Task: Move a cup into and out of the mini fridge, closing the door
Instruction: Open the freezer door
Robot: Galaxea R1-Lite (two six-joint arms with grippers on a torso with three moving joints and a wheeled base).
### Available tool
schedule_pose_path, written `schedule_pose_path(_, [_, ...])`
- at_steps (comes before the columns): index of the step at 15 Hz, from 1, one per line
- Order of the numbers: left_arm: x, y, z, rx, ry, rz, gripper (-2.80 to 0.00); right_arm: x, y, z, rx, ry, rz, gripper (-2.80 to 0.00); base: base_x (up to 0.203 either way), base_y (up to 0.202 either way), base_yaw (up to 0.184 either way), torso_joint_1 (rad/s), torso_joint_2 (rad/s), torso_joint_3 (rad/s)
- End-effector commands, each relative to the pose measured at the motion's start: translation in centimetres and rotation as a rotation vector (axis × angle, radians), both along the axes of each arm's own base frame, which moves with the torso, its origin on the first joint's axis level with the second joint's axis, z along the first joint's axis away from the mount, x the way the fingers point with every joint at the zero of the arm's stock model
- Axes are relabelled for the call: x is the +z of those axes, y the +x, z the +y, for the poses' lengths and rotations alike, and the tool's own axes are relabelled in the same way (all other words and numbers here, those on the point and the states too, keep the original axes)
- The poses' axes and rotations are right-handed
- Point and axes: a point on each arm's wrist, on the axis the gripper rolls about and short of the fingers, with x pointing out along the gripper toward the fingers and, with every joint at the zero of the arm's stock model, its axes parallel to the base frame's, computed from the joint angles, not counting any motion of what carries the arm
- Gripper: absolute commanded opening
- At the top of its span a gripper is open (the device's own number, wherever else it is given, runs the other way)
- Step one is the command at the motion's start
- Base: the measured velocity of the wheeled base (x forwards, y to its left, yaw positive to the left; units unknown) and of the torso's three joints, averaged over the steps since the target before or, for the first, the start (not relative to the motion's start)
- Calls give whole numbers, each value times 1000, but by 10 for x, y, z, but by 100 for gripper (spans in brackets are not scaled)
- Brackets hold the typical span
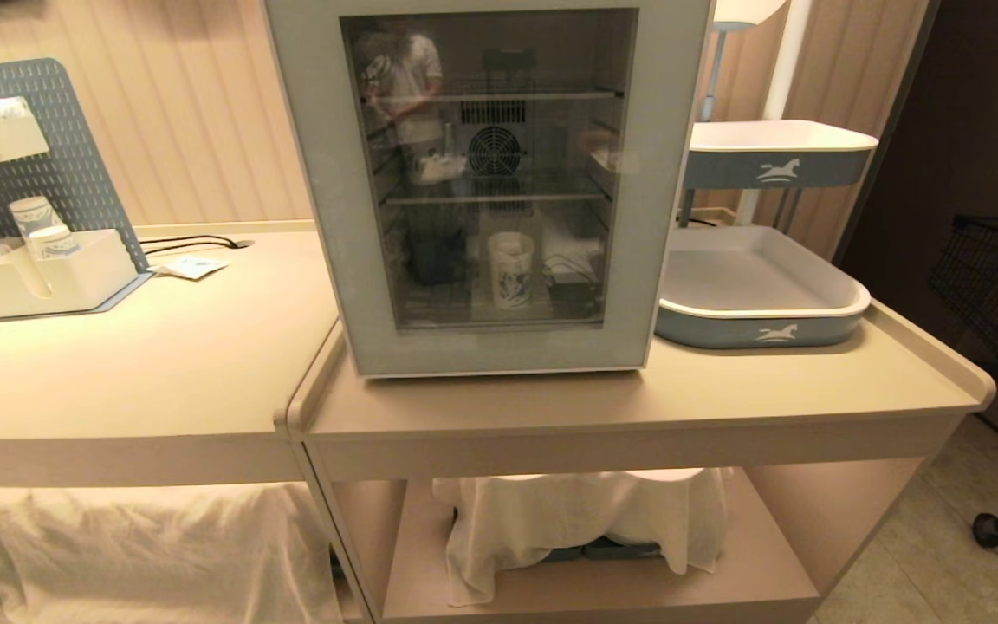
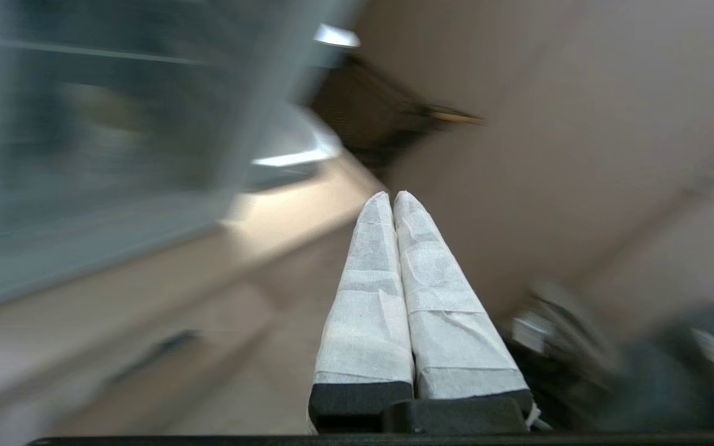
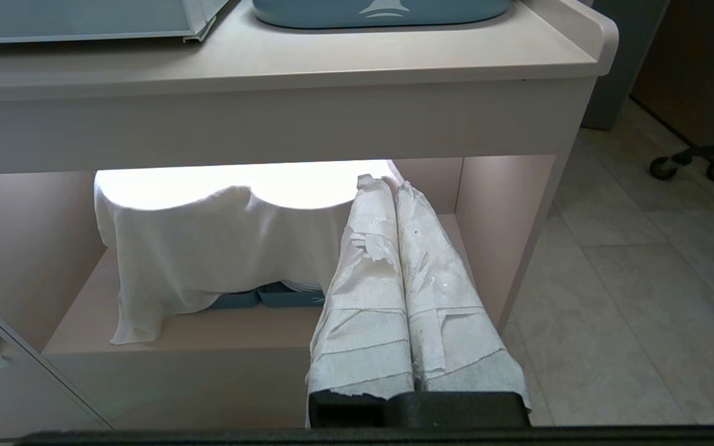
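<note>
The cup (image 1: 511, 269) stands upright on the floor of the mini fridge (image 1: 489, 186), behind the closed door (image 1: 326, 173). The fridge sits on a beige worktop (image 1: 724, 381), a blue-and-white tray (image 1: 759, 295) just beside it. White cloths (image 1: 577, 520) drape the shelf below. The left pincer (image 2: 392, 197) and right pincer (image 3: 388, 183) both have their fingers pressed together, holding nothing.

Cup (image 1: 511, 269) inside mini fridge (image 1: 490, 186)
</note>
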Motion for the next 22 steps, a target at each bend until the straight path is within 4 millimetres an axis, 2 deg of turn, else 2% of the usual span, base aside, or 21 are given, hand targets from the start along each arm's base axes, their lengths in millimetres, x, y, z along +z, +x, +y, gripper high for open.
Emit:
schedule_pose_path(1, [-38, 95, 11, 149, 110, 107, -280, 0, 0, 0, 1, 0, 0, -280, 0, 0, 0, 0, 0, 0])
schedule_pose_path(4, [-77, 137, 43, 315, 352, 67, -280, 0, 0, 0, 1, 0, 0, -280, 0, 0, 0, 0, 0, 0])
schedule_pose_path(7, [-96, 160, 49, 334, 390, 106, -280, 0, 0, 0, 1, 0, 0, -280, 0, 0, 0, 0, 0, 0])
schedule_pose_path(12, [-110, 175, 42, 293, 398, 135, -280, 0, 0, 0, 1, 0, 0, -280, 0, 0, 0, 0, 0, 0])
schedule_pose_path(13, [-113, 177, 41, 291, 398, 135, 0, 0, 0, 0, 1, 0, 0, -280, 0, 0, 0, 0, 0, 0])
schedule_pose_path(19, [-117, 199, 32, 255, 380, 18, 0, 0, 0, 0, 1, 0, 0, -280, 0, 0, 0, 0, 0, 0])
schedule_pose_path(22, [-111, 199, 30, 191, 356, -45, 0, 0, 0, 0, 1, 0, 0, -280, 0, 0, 0, 0, 0, 0])
